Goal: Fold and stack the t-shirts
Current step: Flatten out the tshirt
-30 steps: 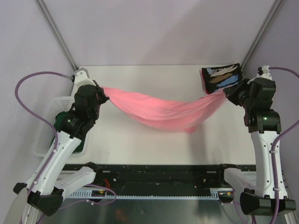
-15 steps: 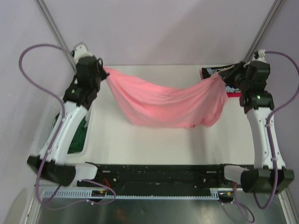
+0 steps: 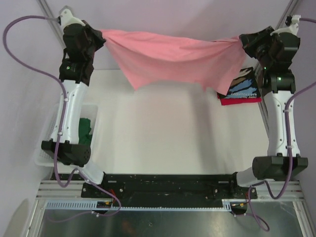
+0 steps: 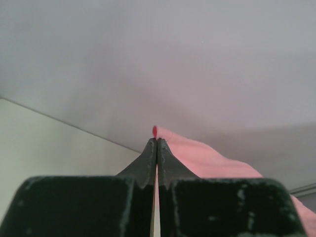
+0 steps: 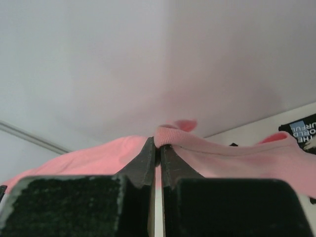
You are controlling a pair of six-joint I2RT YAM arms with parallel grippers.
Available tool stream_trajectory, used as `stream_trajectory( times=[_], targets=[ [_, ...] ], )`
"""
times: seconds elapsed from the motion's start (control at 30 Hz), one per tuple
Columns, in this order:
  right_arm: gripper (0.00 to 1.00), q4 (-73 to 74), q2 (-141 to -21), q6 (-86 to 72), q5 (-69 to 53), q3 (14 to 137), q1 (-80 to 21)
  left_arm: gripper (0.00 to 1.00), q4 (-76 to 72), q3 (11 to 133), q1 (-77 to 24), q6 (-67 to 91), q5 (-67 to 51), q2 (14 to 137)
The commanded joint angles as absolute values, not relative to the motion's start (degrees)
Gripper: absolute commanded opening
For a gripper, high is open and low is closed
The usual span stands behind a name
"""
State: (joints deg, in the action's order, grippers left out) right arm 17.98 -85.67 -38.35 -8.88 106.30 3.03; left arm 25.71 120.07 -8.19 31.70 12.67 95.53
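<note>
In the white slatted plastic basket point(image 3: 47, 133), well below the left gripper point(image 3: 100, 36), a dark green cloth t-shirt point(image 3: 85, 129) was seen. Left gripper was clamped on one end of the plain light pink cloth t-shirt point(image 3: 173, 57), right gripper point(image 3: 242, 42) on the other; shirt was hung spread between them, clear of the table point(image 3: 163, 133). A black streak-printed cloth t-shirt point(image 3: 244, 85) was stacked on a red cloth t-shirt point(image 3: 239, 101), beneath the right gripper.

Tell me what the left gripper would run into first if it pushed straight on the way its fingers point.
Beyond the pink t-shirt edge it pinches, the left gripper faces only the pale wall; nothing else shows in that line. How far off the wall stands is unclear.
</note>
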Motion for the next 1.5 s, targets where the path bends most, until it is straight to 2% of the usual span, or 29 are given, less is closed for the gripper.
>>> stream_trajectory(
  times=[0.0, 0.2, 0.23, 0.27, 0.33, 0.4, 0.47, 0.53, 0.67, 0.8, 0.97, 1.17, 1.33, 1.47],
  targets=[
    [0.0, 14.35, -77.25, -38.93, -8.46, 96.89, 3.43, 0.0, 23.99, 110.72, -5.79, 33.55, 11.61, 87.56],
    [0.0, 17.56, -62.49, -42.06, -11.62, 65.17, 3.14, 0.0, 23.86, 73.46, -3.02, 39.27, 8.61, 73.44],
    [0.04, 17.48, -59.85, -42.78, -12.84, 59.22, 3.07, 0.0, 23.84, 67.14, -2.78, 40.64, 8.13, 71.18],
    [0.12, 17.4, -57.61, -43.5, -14.02, 53.16, 3.03, 0.09, 23.43, 60.68, -2.45, 41.94, 7.1, 69.38],
    [0.36, 17.47, -54.06, -44.38, -16.73, 42.27, 3.04, 0.38, 21.48, 49.67, -1.56, 43.38, 4.26, 66.72],
    [0.52, 19.15, -52.03, -43.83, -18.11, 36.36, 2.98, 0.59, 19.37, 43.0, -1.11, 43.21, 1.92, 64.87],
    [0.61, 20.7, -50.89, -42.36, -18.44, 34.6, 2.92, 0.69, 18.51, 39.93, -1.0, 42.2, 0.81, 63.3],
    [0.65, 21.28, -50.01, -41.11, -18.21, 34.62, 3.06, 0.72, 18.32, 39.27, -0.98, 40.87, -1.12, 62.3],
    [0.67, 20.19, -52.24, -39.91, -17.0, 37.42, 1.68, 0.72, 18.06, 40.86, -0.97, 38.64, -3.11, 63.18],
    [0.66, 17.4, -63.96, -36.35, -10.52, 46.12, -6.01, 0.67, 17.77, 44.91, -1.05, 37.23, -6.54, 68.4],
    [0.56, 17.0, -84.8, -30.2, -1.98, 64.29, -13.88, 0.61, 17.56, 49.69, -2.46, 35.52, -9.02, 75.05],
    [0.45, 20.57, -106.54, -28.16, 4.27, 83.84, -17.17, 0.6, 17.57, 51.2, -3.22, 33.75, -10.11, 76.47],
    [0.41, 27.61, -119.61, -25.79, 10.11, 98.94, -19.97, 0.6, 17.6, 51.13, -3.23, 32.79, -11.38, 76.14],
    [0.4, 31.32, -125.44, -25.3, 13.34, 106.25, -20.99, 0.59, 17.58, 51.0, -3.31, 32.64, -12.46, 76.01]
  ],
)
